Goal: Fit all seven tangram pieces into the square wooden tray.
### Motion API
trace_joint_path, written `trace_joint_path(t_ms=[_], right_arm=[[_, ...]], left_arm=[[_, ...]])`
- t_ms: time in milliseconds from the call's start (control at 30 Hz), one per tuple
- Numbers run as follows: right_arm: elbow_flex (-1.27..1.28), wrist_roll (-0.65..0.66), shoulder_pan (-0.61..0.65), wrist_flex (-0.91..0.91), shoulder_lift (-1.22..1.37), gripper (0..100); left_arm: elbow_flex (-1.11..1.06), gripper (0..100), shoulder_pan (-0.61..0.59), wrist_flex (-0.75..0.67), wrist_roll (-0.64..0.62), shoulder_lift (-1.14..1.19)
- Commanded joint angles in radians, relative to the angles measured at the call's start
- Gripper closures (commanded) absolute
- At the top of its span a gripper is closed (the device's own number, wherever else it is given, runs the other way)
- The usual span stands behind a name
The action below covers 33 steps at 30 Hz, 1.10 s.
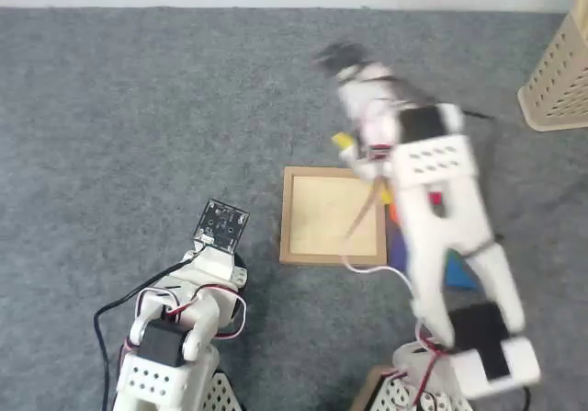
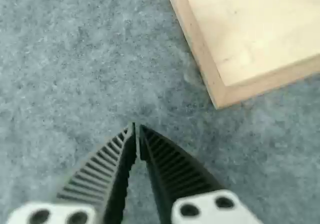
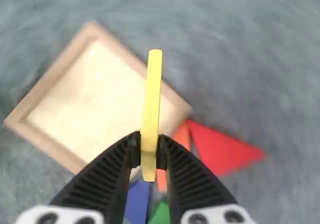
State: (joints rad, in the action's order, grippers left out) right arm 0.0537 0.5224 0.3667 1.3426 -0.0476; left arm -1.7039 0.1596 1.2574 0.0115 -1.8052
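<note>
Seen right of centre in the high view: right gripper (image 3: 148, 141) over the upper right corner of the wooden tray (image 1: 286, 216), w/ yellow pc (image 3: 151, 98) in its grip. Pinched on the two flat faces, so standing edge-on betw. the fingers, prob. for carrying over the rim. Will need tilting flat before seating, by my guess. Open only as wide as the pc is thick, both fingers pressed on it, nothing else touched.

Tray floor bare wood where visible, so fitting barely begun. Bunched on the carpet (image 1: 138, 108) just beside the tray's right edge: red triangle (image 3: 220, 151), blue pc (image 3: 137, 201), green pc (image 3: 161, 215), w/ other pcs partly hidden under the arm. Handy there for later picks.

Lower left of the high view: left gripper (image 2: 136, 129), closed tip to tip on nothing, pointing at carpet near the tray's lower left corner but apart from it. Likely parked out of the way.
</note>
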Motion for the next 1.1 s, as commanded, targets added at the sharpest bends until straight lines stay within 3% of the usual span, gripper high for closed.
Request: trace_joint_path(t_ms=[0,367,533,767,900,1067], right_arm=[[-0.063,0.132,0.064,-0.062,0.064,99.2],[-0.064,0.480,0.077,-0.183,0.216,99.3],[-0.064,0.572,0.081,-0.213,0.275,99.3],[-0.064,0.494,0.079,-0.205,0.282,98.0],[-0.061,0.479,0.104,-0.111,0.232,91.3],[-0.060,0.454,0.105,-0.039,0.151,91.1]], left_arm=[[0.019,99,0.000,0.006,-0.006,-0.020],[0.019,99,0.000,0.006,-0.006,-0.020],[0.019,99,0.000,0.006,-0.006,-0.020],[0.019,99,0.000,0.006,-0.006,-0.020],[0.019,99,0.000,0.006,-0.006,-0.020],[0.019,99,0.000,0.006,-0.006,-0.020]])
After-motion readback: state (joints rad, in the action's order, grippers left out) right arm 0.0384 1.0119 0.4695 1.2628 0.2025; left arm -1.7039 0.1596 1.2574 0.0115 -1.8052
